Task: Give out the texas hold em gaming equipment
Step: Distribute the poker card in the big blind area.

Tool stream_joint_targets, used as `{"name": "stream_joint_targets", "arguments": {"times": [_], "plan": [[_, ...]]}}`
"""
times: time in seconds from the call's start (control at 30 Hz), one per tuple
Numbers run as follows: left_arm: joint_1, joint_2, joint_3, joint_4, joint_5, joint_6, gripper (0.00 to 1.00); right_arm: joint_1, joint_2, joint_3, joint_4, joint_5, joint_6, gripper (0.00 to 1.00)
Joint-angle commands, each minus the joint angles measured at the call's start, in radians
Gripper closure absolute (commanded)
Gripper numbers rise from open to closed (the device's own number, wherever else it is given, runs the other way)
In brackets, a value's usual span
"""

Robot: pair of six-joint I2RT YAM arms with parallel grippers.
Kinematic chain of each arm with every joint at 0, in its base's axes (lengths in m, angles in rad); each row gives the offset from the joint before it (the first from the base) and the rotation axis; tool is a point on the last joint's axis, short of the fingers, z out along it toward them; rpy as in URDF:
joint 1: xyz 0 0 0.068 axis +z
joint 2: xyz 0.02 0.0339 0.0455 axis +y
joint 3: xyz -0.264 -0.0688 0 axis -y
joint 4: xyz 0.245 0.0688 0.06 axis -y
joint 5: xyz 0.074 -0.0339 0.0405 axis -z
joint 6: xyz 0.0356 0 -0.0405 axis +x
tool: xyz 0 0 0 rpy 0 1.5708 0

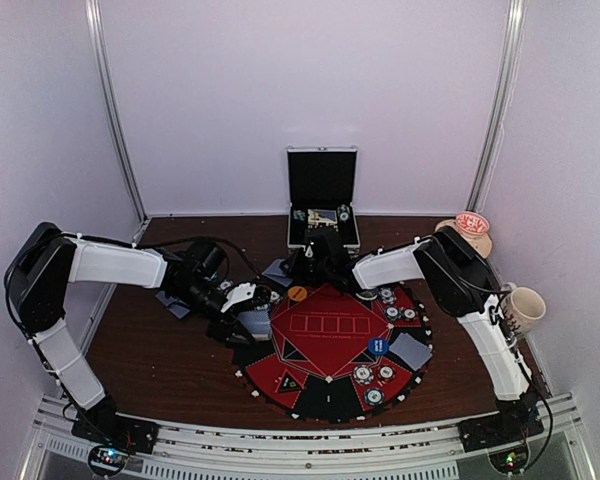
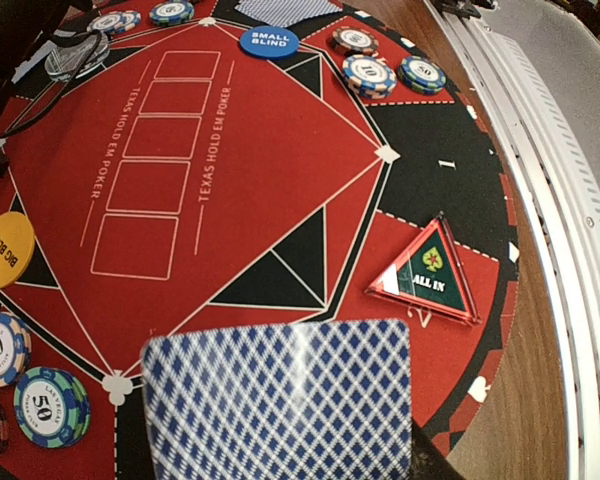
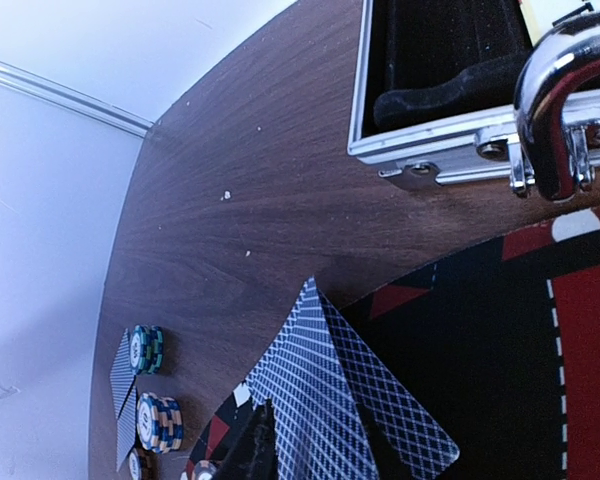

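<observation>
In the left end effector (image 1: 240, 318), a deck of blue-backed cards (image 2: 280, 400).

Same build on both arms: white shell links, black joint housings. Left arm (image 1: 110, 265): two white links, joined by a bulky black block. Right arm (image 1: 488, 345): same scheme, white lower link, black block above it. Black cable (image 1: 185, 242) is run along the left arm, and thin black wiring is seen on the right. Bases (image 1: 115, 432) are black, with small green/red lights (image 1: 107, 460) lit below. Left gripper (image 1: 240, 322): white body, black tips. Right gripper (image 1: 302, 266): all black, with dark tapered fingers (image 3: 258, 450) in the wrist view.
</observation>
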Motion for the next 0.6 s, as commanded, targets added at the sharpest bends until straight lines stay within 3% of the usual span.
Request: {"name": "stream_joint_targets", "arguments": {"times": [0.0,0.3,0.57], "plan": [[-0.004,0.009,0.024,0.005,0.028,0.015,0.55,0.007,-0.033,-0.017,-0.029,0.046,-0.03,0.74],[-0.004,0.011,0.025,0.005,0.028,0.014,0.54,0.02,-0.075,-0.019,-0.091,0.101,-0.072,0.61],[-0.004,0.009,0.025,0.004,0.03,0.012,0.55,0.024,-0.109,-0.026,-0.122,0.129,-0.097,0.55]]}}
